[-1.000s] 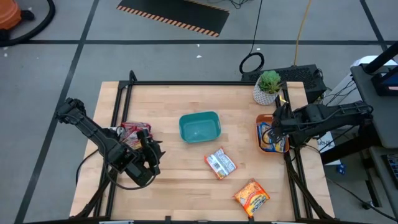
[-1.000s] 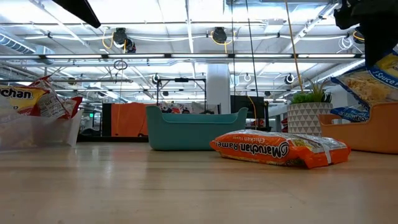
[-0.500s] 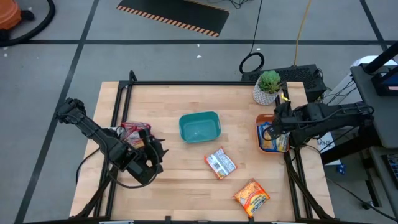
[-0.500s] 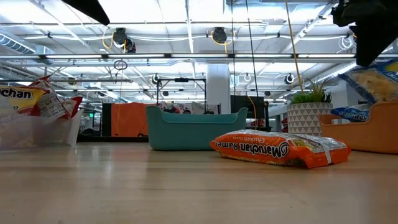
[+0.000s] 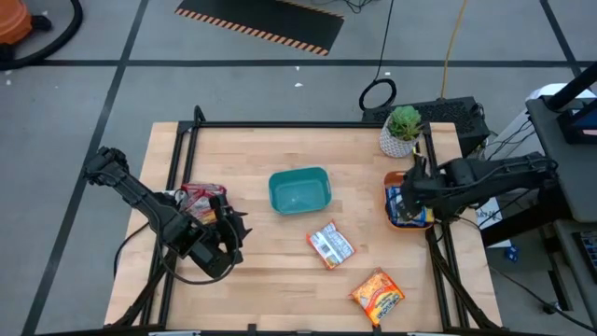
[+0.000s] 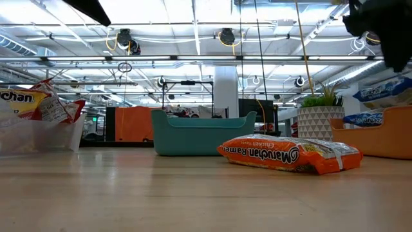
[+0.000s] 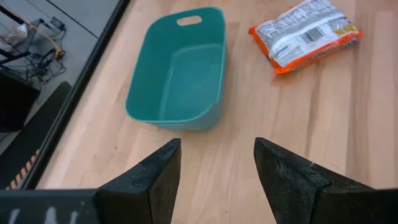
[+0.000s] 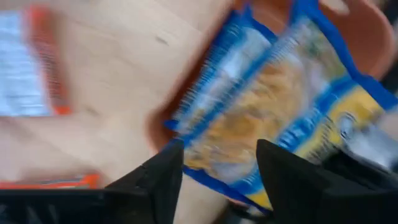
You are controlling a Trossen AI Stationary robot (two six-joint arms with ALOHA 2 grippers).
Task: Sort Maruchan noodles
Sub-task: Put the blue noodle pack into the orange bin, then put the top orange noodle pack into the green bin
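Observation:
My right gripper is open above the orange tray. Blue-and-yellow noodle packets lie in that tray just under its fingers, apart from them. My left gripper is open over the table's left part, beside a clear container of dark red packets. A packet with its white back up and an orange packet lie flat on the table.
The teal bin stands at the table's middle with nothing in it. A potted plant stands at the far right, just beyond the orange tray. Bare wood shows between the bin and the near edge.
The blue-and-yellow packet that hung below my right gripper has come down and now lies in the orange tray on the packets there. The right gripper has let it go and has shifted a little toward the table's near edge.

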